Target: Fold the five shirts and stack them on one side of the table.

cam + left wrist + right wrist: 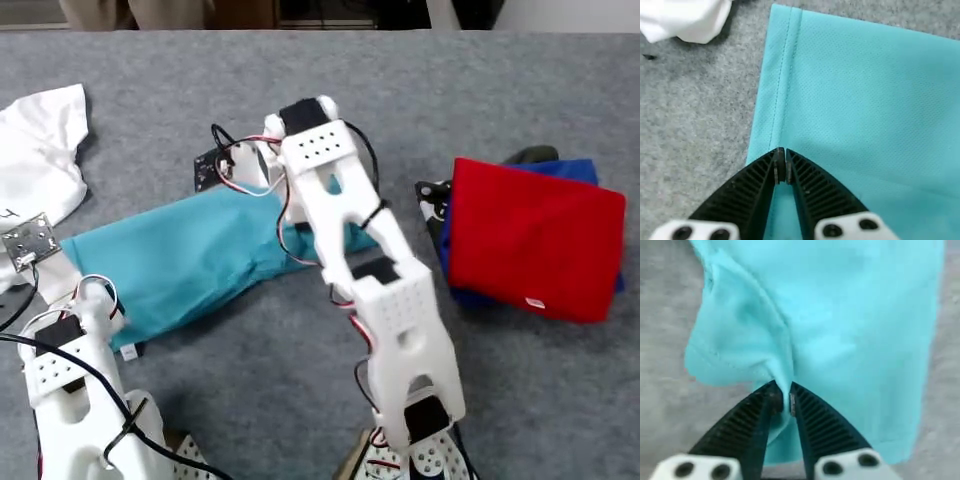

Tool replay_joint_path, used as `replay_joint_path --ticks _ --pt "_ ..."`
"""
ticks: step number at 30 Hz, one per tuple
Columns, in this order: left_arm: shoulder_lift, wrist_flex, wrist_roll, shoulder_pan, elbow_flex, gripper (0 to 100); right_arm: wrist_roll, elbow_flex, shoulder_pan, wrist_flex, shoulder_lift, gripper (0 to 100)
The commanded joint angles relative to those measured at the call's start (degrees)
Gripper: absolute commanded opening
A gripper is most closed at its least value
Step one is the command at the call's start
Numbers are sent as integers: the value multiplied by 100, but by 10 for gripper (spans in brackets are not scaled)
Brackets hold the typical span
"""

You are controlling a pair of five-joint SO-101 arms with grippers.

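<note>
A teal shirt (190, 255) lies folded into a long strip across the middle-left of the grey table. My left gripper (781, 169) is shut on the hemmed edge of the teal shirt (865, 100), at the strip's near-left end by the left arm (70, 350). My right gripper (784, 399) is shut on a pinched fold of the teal shirt (840, 315) at the strip's right end, under the right arm (350, 230). A folded red shirt (535, 240) lies on a blue shirt (575, 170) at the right. A crumpled white shirt (40, 150) lies at the far left.
A small metal plate (30, 242) on my left wrist is over the edge of the white shirt. A black part with wires (212, 170) is on my right wrist. Bare grey table (250, 400) lies between the two arm bases.
</note>
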Motion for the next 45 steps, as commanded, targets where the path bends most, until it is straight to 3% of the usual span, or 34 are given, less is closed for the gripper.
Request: replay_joint_path --ticks 1,6,11,14,18,23,25,33,38,45 --pt "-101 -97 -35 -9 -53 20 466 -1121 -145 114 523 4" --pt "-101 -97 -35 -9 -53 20 589 -1903 -295 114 1024 24" --pt "-101 -97 -35 0 -53 20 44 -2686 -286 79 1086 256" --pt "-101 -97 -35 0 -53 20 -167 -3073 -268 105 1077 295" --pt "-101 -97 -35 0 -53 20 -607 -3415 -136 149 1015 278" --pt "-101 -97 -35 0 -44 20 -1204 -2668 -4 149 356 0" --pt "-101 -97 -35 -18 -53 20 -1407 -1930 -22 149 -75 34" --pt "-101 -79 -26 -26 -79 20 -1820 831 -532 -167 -1314 5" --pt "-101 -70 -9 -35 -88 20 -2101 1323 -708 -1055 -1147 5" --pt "-101 -70 -9 -35 -88 20 -2136 637 -910 -1275 -145 5"
